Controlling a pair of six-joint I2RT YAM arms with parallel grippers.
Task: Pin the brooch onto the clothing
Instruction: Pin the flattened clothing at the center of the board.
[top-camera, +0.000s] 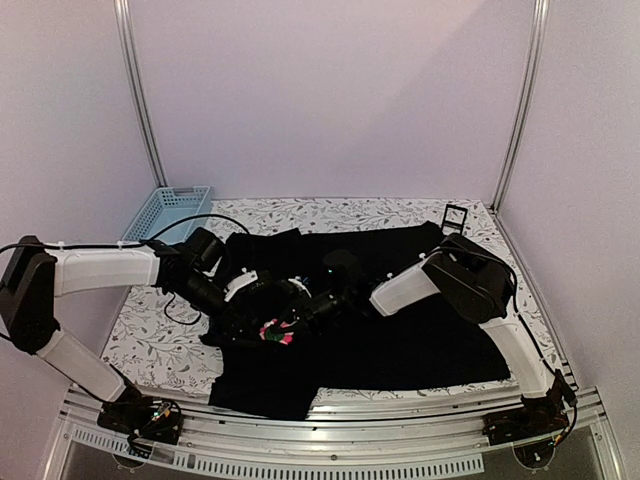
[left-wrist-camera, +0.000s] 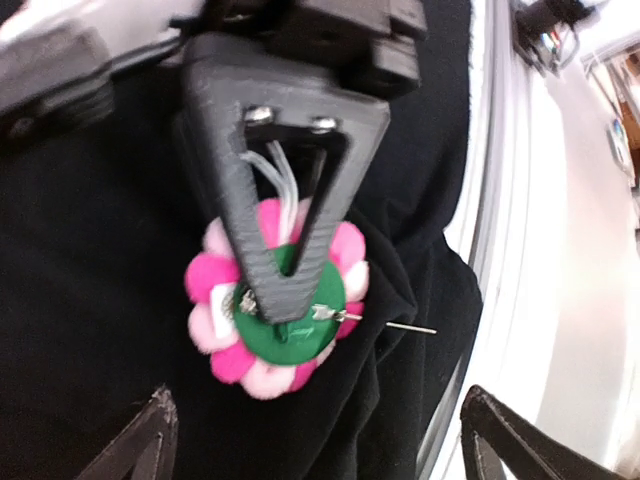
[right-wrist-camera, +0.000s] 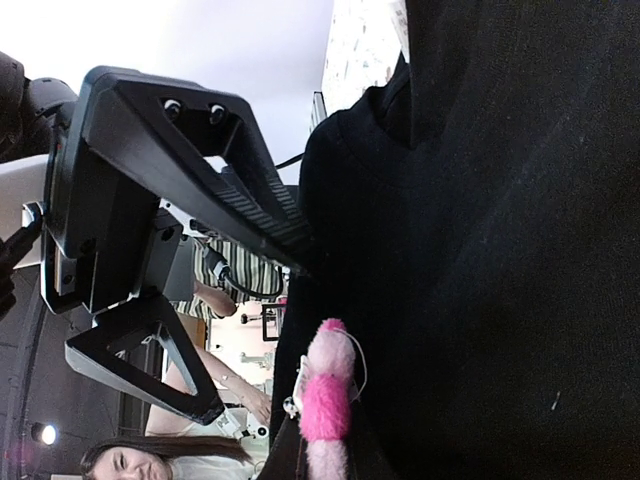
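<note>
The brooch (top-camera: 274, 330) is held over the near-left part of the black shirt (top-camera: 400, 330). In the left wrist view its green felt back (left-wrist-camera: 290, 335) faces the camera, ringed by pink petals. Its open pin needle (left-wrist-camera: 405, 326) points right over a fold of the shirt (left-wrist-camera: 100, 250). My right gripper (top-camera: 292, 318) is shut on the brooch, one finger (left-wrist-camera: 270, 200) across its back. The right wrist view shows the brooch edge-on (right-wrist-camera: 325, 405) in my right gripper (right-wrist-camera: 326, 458), against the shirt (right-wrist-camera: 500, 250). My left gripper (top-camera: 258, 303) is open, its fingertips (left-wrist-camera: 150, 435) wide apart below the brooch.
A light-blue basket (top-camera: 170, 212) stands at the back left and a small black stand (top-camera: 455, 215) at the back right. The metal front rail (top-camera: 350, 410) runs close to the shirt's edge, as the left wrist view (left-wrist-camera: 520, 200) shows. A person (right-wrist-camera: 130, 462) is beyond the table.
</note>
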